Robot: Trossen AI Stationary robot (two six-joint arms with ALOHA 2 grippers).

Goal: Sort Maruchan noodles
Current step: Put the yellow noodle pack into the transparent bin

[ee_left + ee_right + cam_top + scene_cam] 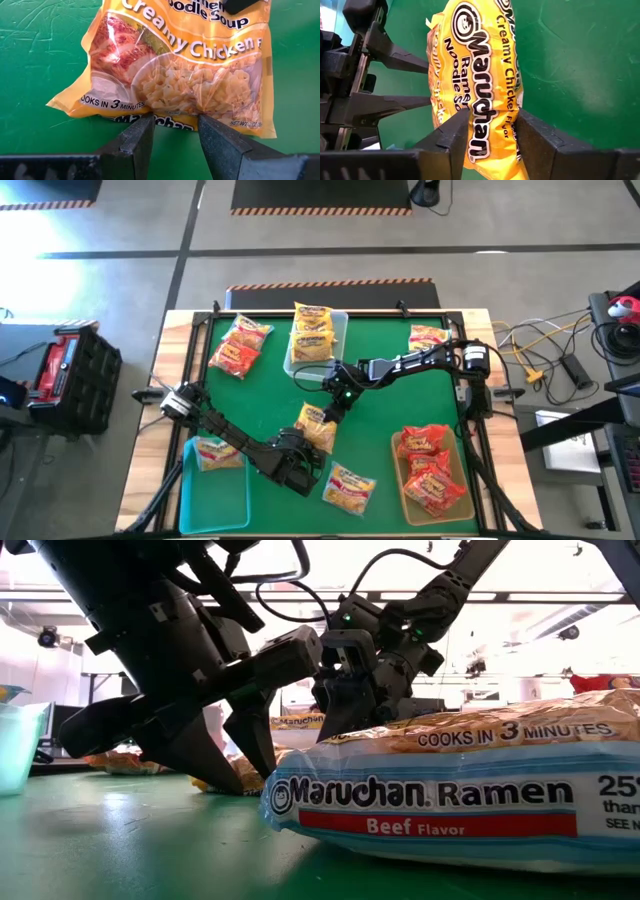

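Observation:
The packet in play is a yellow-orange Creamy Chicken Maruchan packet (318, 428) near the table's middle, filling the left wrist view (180, 65) and the right wrist view (480, 65). My left gripper (303, 448) reaches it from the near-left side, its fingers (137, 137) part open at the packet's near edge. My right gripper (335, 408) comes from the far-right side and is shut on the packet's far end (494, 135). In the low view both grippers (228, 772) (345, 725) point down behind a Beef packet (450, 790). My left gripper holds its two fingers apart at the packet's near sealed edge (175, 120), slanting down from the near-left side. The film creases at both fingertips. The packet's face is turned toward the wrist camera; whether it is lifted I cannot tell. My right gripper pinches the packet's far end (492, 117) between its two fingers, coming from above and from the far-right side. The packet is squeezed narrower between the fingers (455, 135) and bulges beyond them.
A clear bin (343, 320) at the far middle holds yellow-orange packets. A teal bin (185, 480) near left holds a yellow and pale-blue packet (218, 452). A tan bin (397, 480) near right holds red packets. Loose packets lie far left (240, 345), far right (430, 337) and near middle (350, 485).

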